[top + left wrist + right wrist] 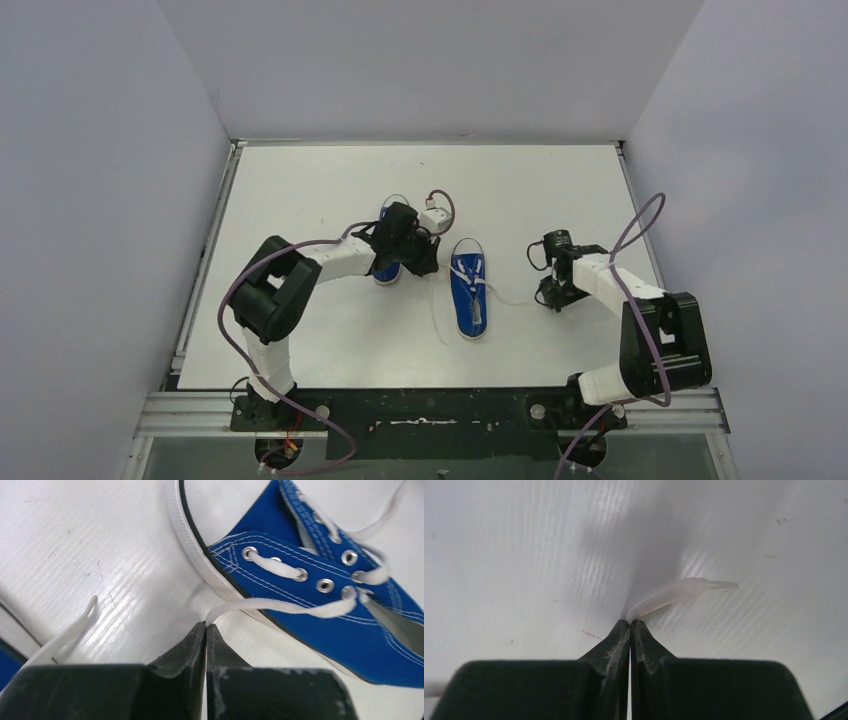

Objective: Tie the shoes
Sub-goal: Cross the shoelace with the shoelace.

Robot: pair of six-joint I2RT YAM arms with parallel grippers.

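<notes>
- nips a white lace partway along at the very tips of the left gripper, jaws pressed together on it, just beside the white sole of the near sneaker.
- pinches a lace tip the same way in the right gripper, jaws pressed together, with the clear end poking out past the fingers over the bare table.
- looks like gathering both ends of one shoe's lace, ready for the first cross.
- lift only slightly and draw both ends outward evenly, so as not to drag or tip the light sneaker.
- hold each pinch firm, since so little lace sits between the tips and a slip seems likely.
- steer clear of the loose lace lying on the table left of the fingers.
- cross the ends above the metal eyelets, without tugging lace back through them.
- finds the near sneaker in the middle of the table between the two grippers, toe pointing away from the bases.
- finds the far sneaker just behind and left, mostly hidden under the left arm.
- shows no brand, label or readable writing anywhere.
</notes>
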